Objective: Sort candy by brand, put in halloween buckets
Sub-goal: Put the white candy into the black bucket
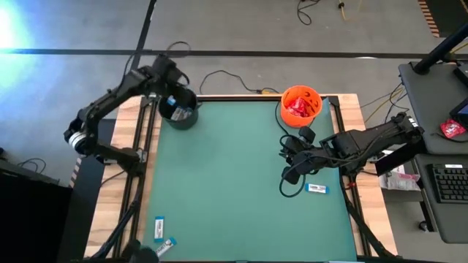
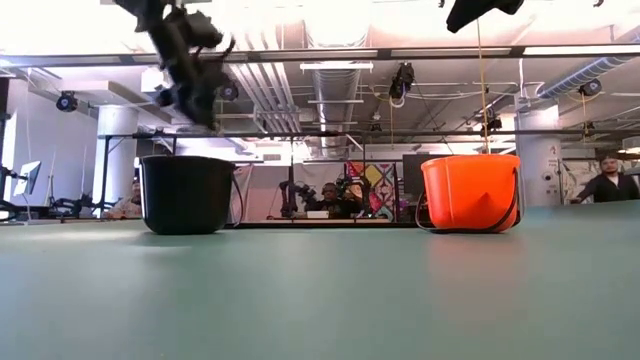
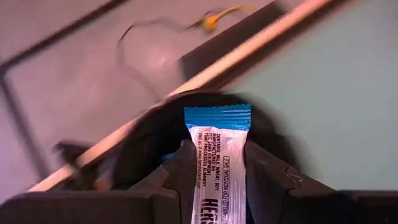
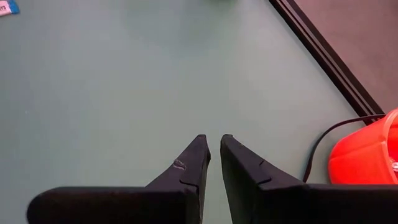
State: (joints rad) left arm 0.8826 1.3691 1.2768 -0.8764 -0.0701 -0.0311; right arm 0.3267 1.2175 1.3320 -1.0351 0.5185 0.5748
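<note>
The black bucket (image 1: 180, 115) stands at the table's far left corner, and my left gripper (image 1: 172, 103) hangs over its mouth (image 3: 143, 143), shut on a white-and-blue bar (image 3: 217, 155). In the low view the left gripper (image 2: 195, 95) is above the black bucket (image 2: 187, 193). The orange bucket (image 1: 300, 104) at the far right holds red packets (image 1: 297, 107). My right gripper (image 4: 214, 142) hovers empty over the mat near the orange bucket (image 4: 367, 155), its fingers shut to a narrow slit. Loose bars lie on the mat: one (image 1: 316, 188) by the right arm, two (image 1: 159, 226) at the near left. My left gripper pinches the white-and-blue bar between its two fingers (image 3: 180, 168), which lie across the bar's width. The bar's blue crimped end (image 3: 217, 116) sticks out past the fingertips. The bar is lifted clear, above the black bucket's opening.
Wooden rails and dark frame bars (image 1: 146, 139) border the green mat (image 1: 234, 168). A cable (image 1: 219, 77) runs behind the far edge. A desk with a keyboard (image 1: 446, 183) stands to the right. People sit in the room behind (image 2: 340, 200).
</note>
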